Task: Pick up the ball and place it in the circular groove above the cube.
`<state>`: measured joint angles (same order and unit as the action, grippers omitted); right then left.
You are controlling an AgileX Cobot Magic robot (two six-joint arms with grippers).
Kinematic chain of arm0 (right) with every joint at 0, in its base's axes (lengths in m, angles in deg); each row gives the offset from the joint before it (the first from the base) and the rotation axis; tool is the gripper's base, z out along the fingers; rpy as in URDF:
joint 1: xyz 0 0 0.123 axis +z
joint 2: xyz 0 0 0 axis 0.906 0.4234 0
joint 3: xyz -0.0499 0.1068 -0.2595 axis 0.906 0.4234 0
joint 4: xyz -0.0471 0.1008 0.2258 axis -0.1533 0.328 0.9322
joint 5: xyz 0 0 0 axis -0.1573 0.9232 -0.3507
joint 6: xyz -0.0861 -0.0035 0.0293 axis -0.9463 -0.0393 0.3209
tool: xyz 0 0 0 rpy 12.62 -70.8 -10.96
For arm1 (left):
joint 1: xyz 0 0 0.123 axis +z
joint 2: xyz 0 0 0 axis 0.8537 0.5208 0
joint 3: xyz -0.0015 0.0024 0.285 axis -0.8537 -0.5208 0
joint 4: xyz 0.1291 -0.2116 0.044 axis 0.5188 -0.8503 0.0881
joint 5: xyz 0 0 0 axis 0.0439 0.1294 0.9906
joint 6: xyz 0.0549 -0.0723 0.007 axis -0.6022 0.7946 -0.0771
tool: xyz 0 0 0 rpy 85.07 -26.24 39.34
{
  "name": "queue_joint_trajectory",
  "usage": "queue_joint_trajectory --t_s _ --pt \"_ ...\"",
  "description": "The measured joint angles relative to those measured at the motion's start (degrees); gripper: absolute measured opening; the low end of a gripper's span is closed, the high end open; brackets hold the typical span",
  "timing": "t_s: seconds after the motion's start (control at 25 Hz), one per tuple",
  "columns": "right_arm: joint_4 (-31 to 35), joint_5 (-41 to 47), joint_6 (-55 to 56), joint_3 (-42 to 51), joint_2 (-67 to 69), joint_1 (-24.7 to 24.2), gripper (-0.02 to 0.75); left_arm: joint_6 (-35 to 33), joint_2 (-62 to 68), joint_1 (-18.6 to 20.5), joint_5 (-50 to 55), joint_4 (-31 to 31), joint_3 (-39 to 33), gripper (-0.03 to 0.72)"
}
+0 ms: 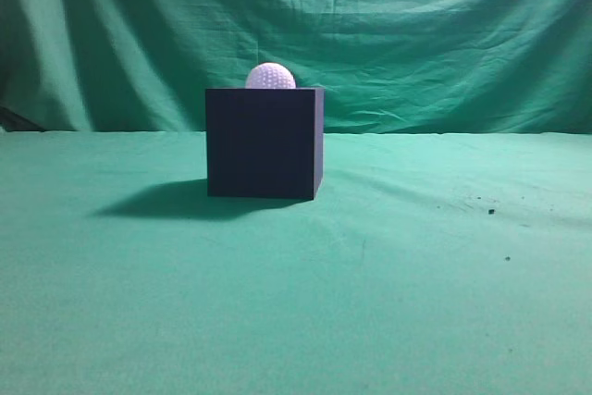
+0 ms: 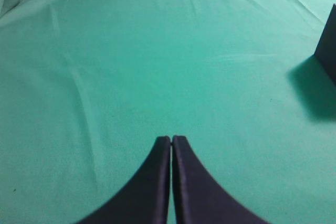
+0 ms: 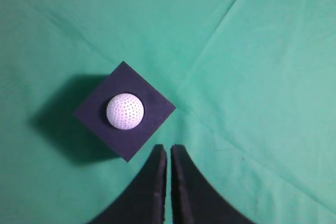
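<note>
A white dimpled ball (image 1: 270, 77) sits on top of the dark cube (image 1: 264, 145) in the middle of the green cloth. In the right wrist view the ball (image 3: 125, 111) rests in the centre of the cube's top (image 3: 148, 98). My right gripper (image 3: 168, 149) is shut and empty, high above the cloth, just right of the cube. My left gripper (image 2: 171, 139) is shut and empty over bare cloth; a corner of the cube (image 2: 328, 45) shows at the right edge of that view. Neither gripper shows in the exterior view.
Green cloth (image 1: 416, 275) covers the table and hangs as a backdrop (image 1: 416, 34). A few dark specks (image 1: 491, 211) lie on the cloth at the right. The cube casts a shadow (image 1: 157, 201) to its left.
</note>
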<state>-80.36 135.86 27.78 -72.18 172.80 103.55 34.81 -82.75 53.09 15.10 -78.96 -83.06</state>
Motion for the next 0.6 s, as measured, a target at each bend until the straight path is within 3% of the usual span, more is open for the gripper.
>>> queue_joint_trajectory --t_s 0.16,0.36,0.6 --pt "-0.5 0.1 2.1 6.6 -9.8 0.0 0.0 0.0 0.0 0.0 0.0 0.0 0.0 0.0" --pt "-0.7 -0.1 4.7 21.1 -23.1 0.0 0.0 0.0 0.0 0.0 0.0 0.0 0.0 0.0" --pt "0.3 -10.0 6.1 39.5 -39.5 0.0 0.0 0.0 0.0 0.0 0.0 0.0 0.0 0.0"
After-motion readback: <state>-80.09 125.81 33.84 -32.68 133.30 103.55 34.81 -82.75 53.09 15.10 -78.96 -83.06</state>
